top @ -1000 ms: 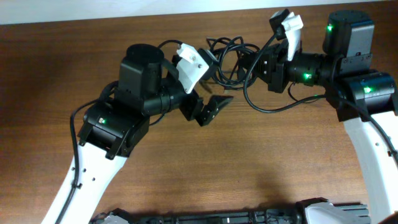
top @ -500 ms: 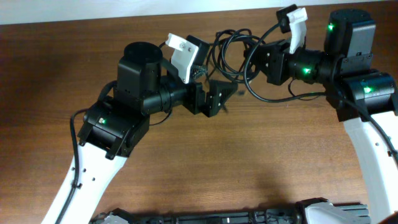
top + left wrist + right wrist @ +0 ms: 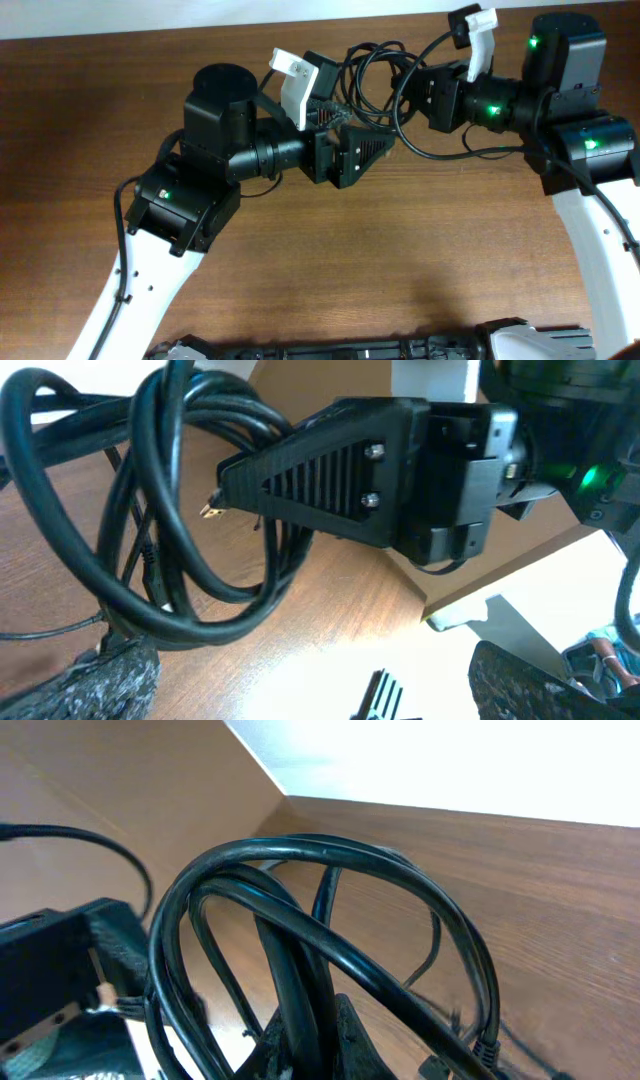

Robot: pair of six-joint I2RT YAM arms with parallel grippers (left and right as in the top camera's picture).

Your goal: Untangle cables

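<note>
Overhead: finds the left gripper [image 3: 358, 152] risen slightly, still just beside the tangle of black rubber cables [image 3: 370, 70] at the far edge of the brown wooden table [image 3: 300, 260], the right gripper [image 3: 412, 98] barely shifted. Left wrist: shows grey padded fingers [image 3: 110, 680] apart, loops just ahead. Right wrist: shows jaws clamped on the strands; looks ready for a second grab.

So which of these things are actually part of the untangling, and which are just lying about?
Part of the job:
- black cable bundle
- right gripper, shut on the bundle
- left gripper, open beside the loops

Just there:
- wooden table, only the work surface
- dark equipment along the bottom edge of the overhead view, untouched
</note>
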